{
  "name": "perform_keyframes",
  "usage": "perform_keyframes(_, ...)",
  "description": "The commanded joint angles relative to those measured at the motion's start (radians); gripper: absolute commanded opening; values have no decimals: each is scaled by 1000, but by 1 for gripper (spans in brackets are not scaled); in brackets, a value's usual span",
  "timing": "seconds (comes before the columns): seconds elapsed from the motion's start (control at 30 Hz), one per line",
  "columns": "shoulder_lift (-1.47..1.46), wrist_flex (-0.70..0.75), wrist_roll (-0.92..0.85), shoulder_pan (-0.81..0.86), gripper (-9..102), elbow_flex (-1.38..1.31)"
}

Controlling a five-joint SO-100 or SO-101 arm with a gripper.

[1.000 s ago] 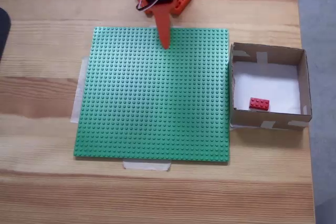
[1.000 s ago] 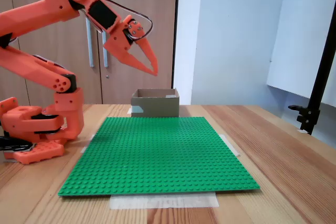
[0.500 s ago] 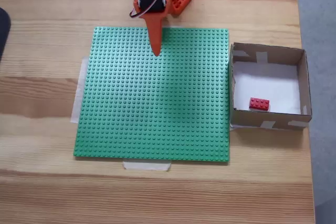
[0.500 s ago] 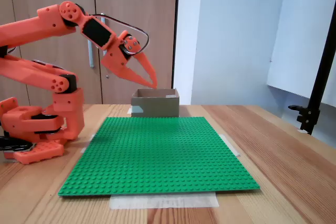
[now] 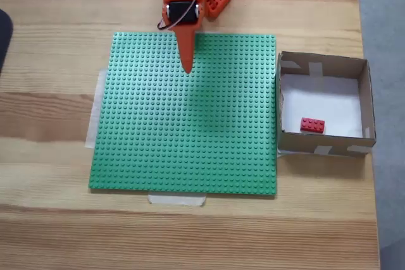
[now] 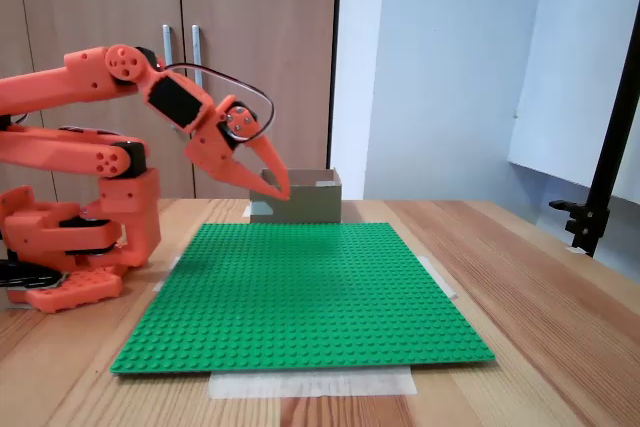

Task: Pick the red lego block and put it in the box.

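Note:
The red lego block (image 5: 312,125) lies flat on the white bottom of the box (image 5: 322,65), near its front wall, in the top-down fixed view. The box stands just right of the green baseplate (image 5: 183,131). My orange gripper (image 5: 186,67) hangs over the far edge of the baseplate, well left of the box, shut with nothing in it. In the side fixed view the gripper (image 6: 281,191) points down in front of the box (image 6: 310,204), whose wall hides the block.
The arm's orange base (image 6: 70,237) sits on the wooden table (image 5: 50,93) behind the baseplate. Pale tape (image 5: 177,200) holds the baseplate down. A black stand (image 6: 600,177) rises at the table's right side in the side view.
The arm has come down. The gripper tip dropped from high above the baseplate towards its far edge and shifted slightly left in the top-down view. The block stayed in the box.

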Motion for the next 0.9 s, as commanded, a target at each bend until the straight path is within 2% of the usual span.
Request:
perform_keyframes(0.0,51,-14,14,9,-1,21)
perform_keyframes(0.87,144,-150,-3,49,-1,333)
